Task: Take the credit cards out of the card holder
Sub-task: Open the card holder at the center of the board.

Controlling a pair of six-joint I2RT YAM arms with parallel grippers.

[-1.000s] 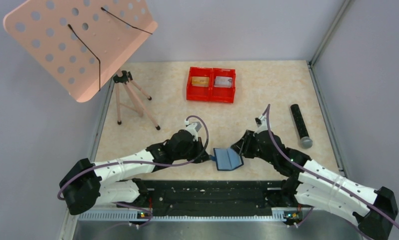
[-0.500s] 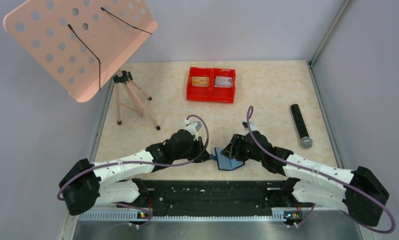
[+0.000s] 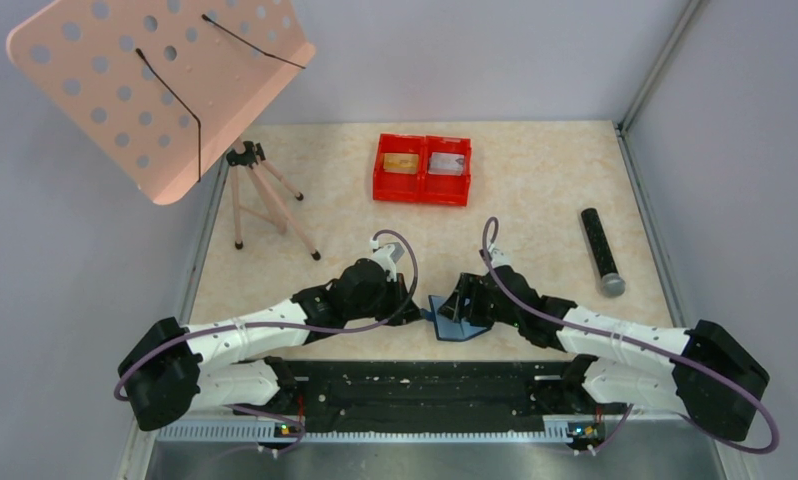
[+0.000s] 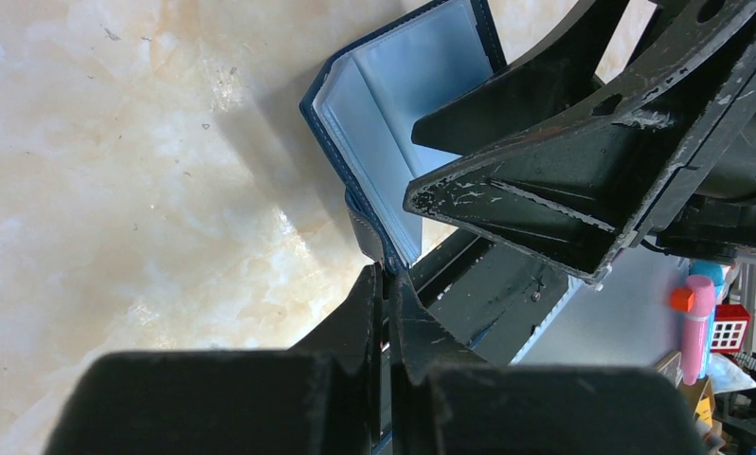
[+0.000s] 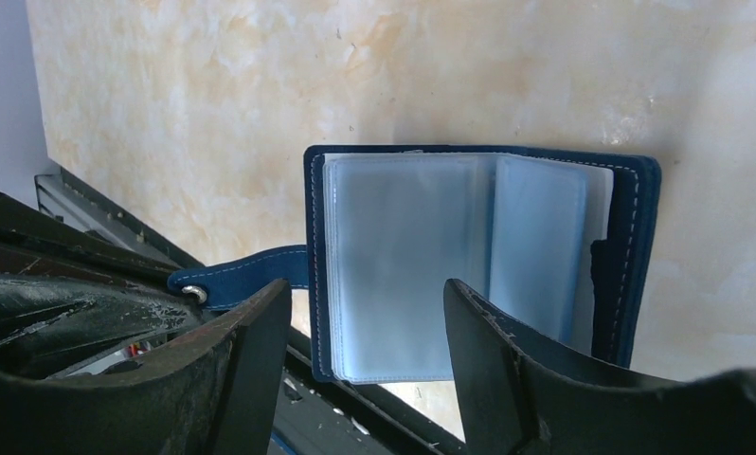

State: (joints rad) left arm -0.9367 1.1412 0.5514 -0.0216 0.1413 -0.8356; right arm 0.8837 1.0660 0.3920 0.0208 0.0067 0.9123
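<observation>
The card holder (image 3: 461, 330) is held up off the table, open, near the front edge, a dark blue bifold with pale blue-grey pockets (image 5: 403, 246). No card shows in the pockets facing me. My left gripper (image 3: 421, 312) is shut on its closure tab (image 5: 251, 270), pinching it at the tips (image 4: 386, 277). My right gripper (image 5: 365, 327) hovers open just above the card holder (image 4: 393, 104), one finger on each side of the left-hand stack of pockets, holding nothing. Two credit cards lie in the red tray (image 3: 421, 194): a gold-tan one (image 3: 402, 163) and a silver-grey one (image 3: 447, 163).
A black cylinder with a grey end (image 3: 600, 250) lies at the right. A small wooden tripod (image 3: 265, 195) stands at the left under a pink perforated board (image 3: 155, 80). The black base rail (image 3: 415, 385) runs along the near edge, just in front of the card holder.
My right gripper has swung left over the card holder, come down closer to it and opened wider. The left gripper has kept its hold on the tab.
</observation>
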